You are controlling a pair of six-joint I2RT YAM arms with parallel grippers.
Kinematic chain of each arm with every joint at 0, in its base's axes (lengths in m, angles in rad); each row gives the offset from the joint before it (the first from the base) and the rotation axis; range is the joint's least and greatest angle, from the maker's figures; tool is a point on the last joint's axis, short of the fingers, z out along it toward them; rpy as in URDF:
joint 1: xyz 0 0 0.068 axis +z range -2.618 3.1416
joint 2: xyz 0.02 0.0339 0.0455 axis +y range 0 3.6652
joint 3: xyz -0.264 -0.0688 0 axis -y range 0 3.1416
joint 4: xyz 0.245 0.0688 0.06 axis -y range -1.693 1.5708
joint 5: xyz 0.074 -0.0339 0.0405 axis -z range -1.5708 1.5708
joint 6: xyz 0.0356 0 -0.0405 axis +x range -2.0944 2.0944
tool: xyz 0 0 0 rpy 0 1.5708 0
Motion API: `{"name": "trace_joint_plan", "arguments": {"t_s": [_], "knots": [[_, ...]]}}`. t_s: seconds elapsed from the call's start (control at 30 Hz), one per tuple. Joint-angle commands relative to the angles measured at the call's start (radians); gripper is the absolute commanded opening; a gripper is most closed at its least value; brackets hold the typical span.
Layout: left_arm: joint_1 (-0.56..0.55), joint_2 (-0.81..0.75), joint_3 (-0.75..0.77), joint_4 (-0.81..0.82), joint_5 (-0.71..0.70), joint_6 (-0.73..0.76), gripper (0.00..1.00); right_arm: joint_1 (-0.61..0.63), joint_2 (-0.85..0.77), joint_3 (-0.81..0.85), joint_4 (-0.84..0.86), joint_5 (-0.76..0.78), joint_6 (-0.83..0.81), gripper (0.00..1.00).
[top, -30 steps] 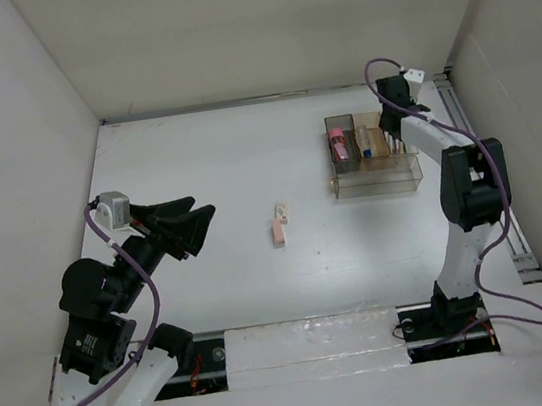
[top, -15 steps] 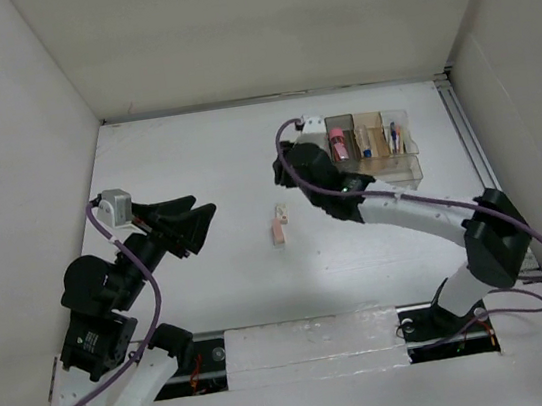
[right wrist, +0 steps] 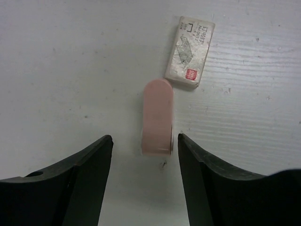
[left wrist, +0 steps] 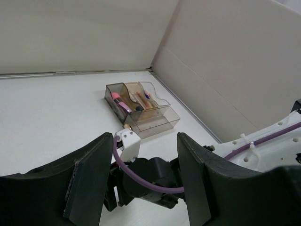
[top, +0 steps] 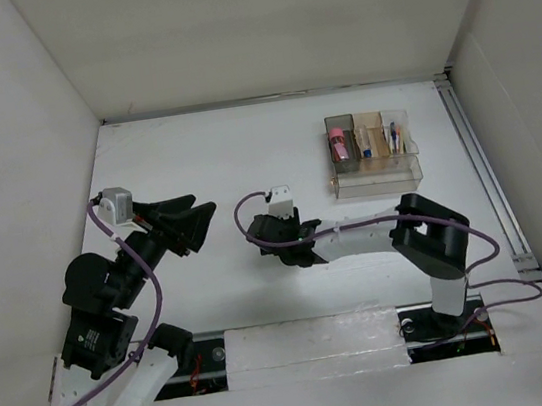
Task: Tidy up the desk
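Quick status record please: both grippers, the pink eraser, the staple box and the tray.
right gripper: open, straddling the pink eraser, no contact
pink eraser: flat on the desk, rounded end toward the staple box
staple box: flat, just beyond the eraser; contact unclear
left gripper: open, empty, over the desk's left side
tray: clear, far right, small items in its compartments

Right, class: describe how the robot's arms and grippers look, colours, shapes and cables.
The left arm and right arm have white links and black joints, with purple cables looping alongside. The left gripper and right gripper each have two broad, curved black fingers.
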Motion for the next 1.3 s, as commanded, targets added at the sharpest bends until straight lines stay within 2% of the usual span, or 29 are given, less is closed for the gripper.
{"name": "trace_joint_plan", "arguments": {"t_s": [0.0,0.13,0.23,0.27,0.37,0.43,0.53,0.57,0.63,0.67,0.7,0.77,0.93,1.07,1.27], "knots": [[0.005,0.011,0.001,0.042,0.004,0.007,0.52,0.000,0.029,0.007,0.004,0.042,0.083,0.62],[0.005,0.009,0.001,0.045,-0.001,0.007,0.52,0.000,0.072,0.023,-0.022,0.088,0.100,0.59],[0.005,0.011,0.001,0.042,0.010,0.007,0.52,0.000,0.083,0.020,0.004,0.085,0.092,0.45],[0.005,0.009,-0.001,0.043,0.008,0.007,0.52,0.000,0.086,0.020,0.007,0.088,0.089,0.35],[0.005,0.008,-0.002,0.045,0.001,0.007,0.52,0.000,0.063,0.020,0.007,0.136,0.092,0.18],[0.005,0.012,-0.002,0.043,0.010,0.007,0.52,0.000,0.010,0.020,-0.006,0.159,0.083,0.12],[0.005,0.008,-0.001,0.047,0.008,0.007,0.52,-0.044,-0.084,-0.006,-0.017,0.187,0.056,0.12],[0.005,0.008,-0.001,0.047,0.007,0.007,0.52,-0.065,-0.169,-0.023,-0.011,0.179,0.045,0.12],[0.005,0.011,-0.001,0.045,0.010,0.007,0.52,-0.165,-0.265,-0.107,0.050,0.135,0.028,0.12],[0.005,0.008,-0.001,0.045,0.011,0.007,0.53,-0.209,-0.352,-0.137,0.070,0.062,0.007,0.13],[0.005,0.008,-0.001,0.043,0.010,0.007,0.53,-0.304,-0.392,-0.164,0.085,0.027,-0.001,0.13],[0.005,0.000,-0.001,0.048,0.007,0.007,0.52,-0.390,-0.469,-0.213,0.093,-0.042,-0.013,0.13],[0.005,0.003,-0.002,0.047,0.016,0.005,0.53,-0.599,-0.509,-0.240,0.064,-0.112,-0.018,0.15],[0.014,0.011,-0.004,0.047,0.016,0.005,0.52,-0.687,-0.475,-0.247,0.064,-0.171,-0.023,0.15],[0.014,0.012,-0.002,0.048,0.021,0.005,0.52,-0.742,-0.458,-0.241,0.069,-0.223,-0.024,0.17]]}}
